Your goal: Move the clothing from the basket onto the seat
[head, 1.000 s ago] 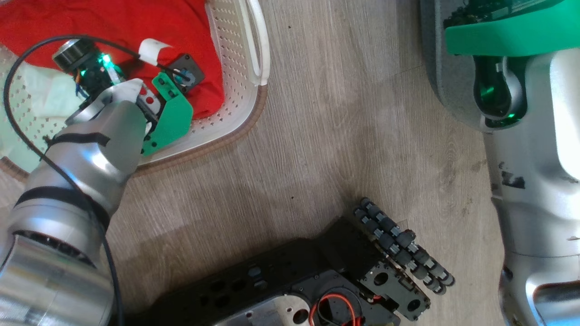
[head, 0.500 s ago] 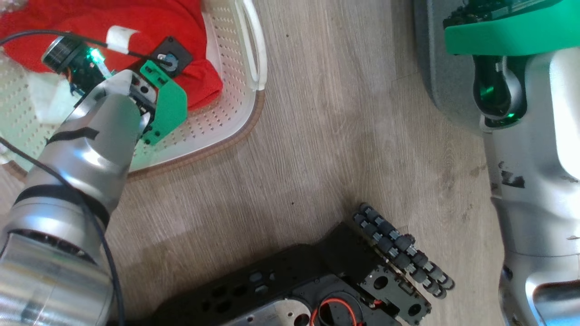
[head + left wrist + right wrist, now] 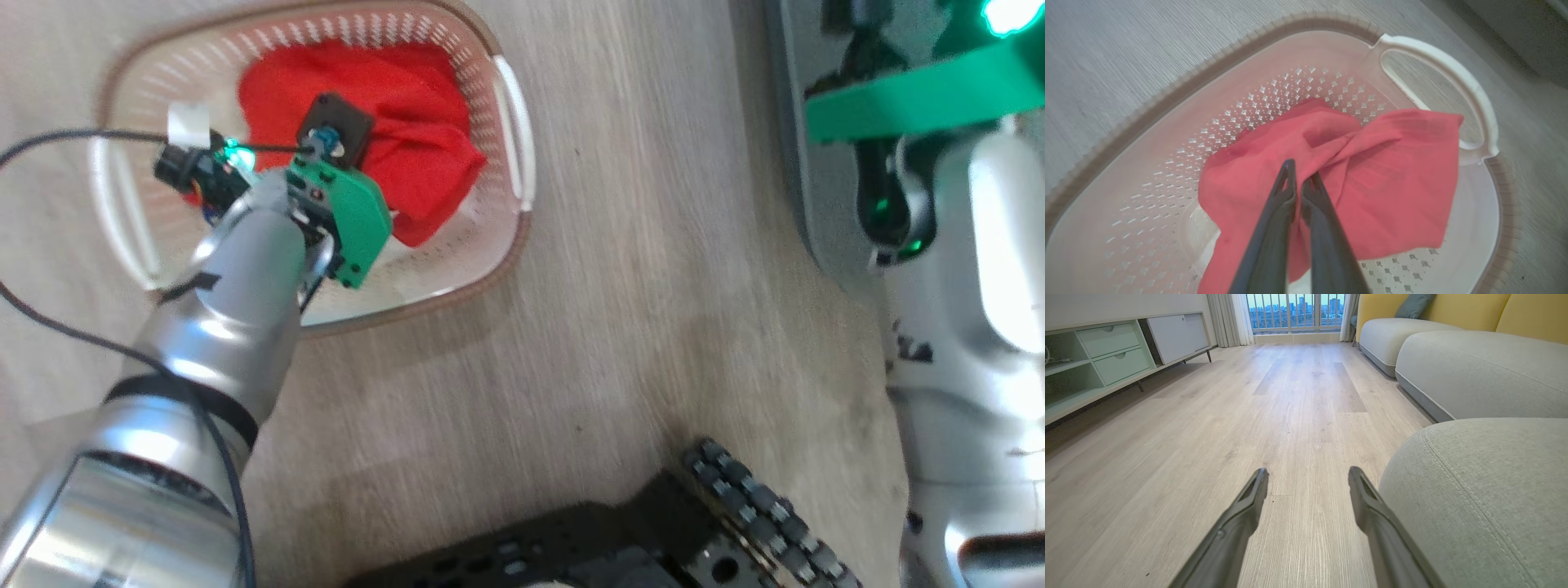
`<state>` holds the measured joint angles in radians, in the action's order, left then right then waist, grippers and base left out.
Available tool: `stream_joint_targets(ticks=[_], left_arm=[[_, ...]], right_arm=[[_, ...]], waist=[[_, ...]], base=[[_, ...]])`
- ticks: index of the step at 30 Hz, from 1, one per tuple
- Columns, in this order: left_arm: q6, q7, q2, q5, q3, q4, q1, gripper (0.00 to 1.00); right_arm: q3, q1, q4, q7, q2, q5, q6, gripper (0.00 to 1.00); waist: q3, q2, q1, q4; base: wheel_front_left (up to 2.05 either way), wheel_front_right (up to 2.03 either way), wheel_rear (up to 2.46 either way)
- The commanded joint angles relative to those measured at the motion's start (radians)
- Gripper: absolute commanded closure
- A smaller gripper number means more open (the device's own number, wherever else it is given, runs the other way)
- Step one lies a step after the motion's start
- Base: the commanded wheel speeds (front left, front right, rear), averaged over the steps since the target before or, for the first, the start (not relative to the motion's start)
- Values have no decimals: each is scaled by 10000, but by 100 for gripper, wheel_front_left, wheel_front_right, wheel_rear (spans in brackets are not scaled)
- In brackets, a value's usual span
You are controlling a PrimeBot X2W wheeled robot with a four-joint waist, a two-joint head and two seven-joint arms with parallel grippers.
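Clothing, red, sits bunched inside the cream basket, one fold pinched by the left end effector, closed almost tip to tip; right end effector spread wide, empty, over the wood floor just beside the grey seat.

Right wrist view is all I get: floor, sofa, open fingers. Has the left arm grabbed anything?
Observer: Yes. The left gripper has its fingers shut on a fold of the red clothing.
Operator: Out of the basket?
Observer: No. The clothing is inside the basket, bunched toward one white handle.
Operator: Where's the basket from the seat?
Observer: In the head view the basket stands on the floor to the robot's left and the seat is at the right, with bare floor between them.
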<state>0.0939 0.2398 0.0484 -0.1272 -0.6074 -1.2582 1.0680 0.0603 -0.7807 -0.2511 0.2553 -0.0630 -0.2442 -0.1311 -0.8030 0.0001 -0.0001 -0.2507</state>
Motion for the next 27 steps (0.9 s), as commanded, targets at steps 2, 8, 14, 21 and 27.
stream_joint_targets(ticks=[2,8,14,21,27], left_arm=[[13,161,37,-271,259,366,-400,100],[39,212,23,-999,477,1172,-940,100],[-169,217,20,-1762,745,2497,-1660,100],[-412,218,19,-2256,1110,4022,-2326,100],[-518,219,19,-2430,1397,5020,-2779,100]], right_arm=[[12,516,107,65,95,82,4,0],[30,952,-244,65,-30,98,4,0],[160,1522,-698,65,-211,72,4,0],[293,2249,-1181,65,-379,-20,4,0],[280,2755,-1482,65,-468,-42,4,0]], waist=[[917,-1,1,638],[1840,-1,1,962],[2977,-1,1,1298],[4352,-1,1,1658],[5246,-1,1,1817]], base=[[0,0,0],[0,0,0],[0,0,0],[0,0,0],[0,0,0]])
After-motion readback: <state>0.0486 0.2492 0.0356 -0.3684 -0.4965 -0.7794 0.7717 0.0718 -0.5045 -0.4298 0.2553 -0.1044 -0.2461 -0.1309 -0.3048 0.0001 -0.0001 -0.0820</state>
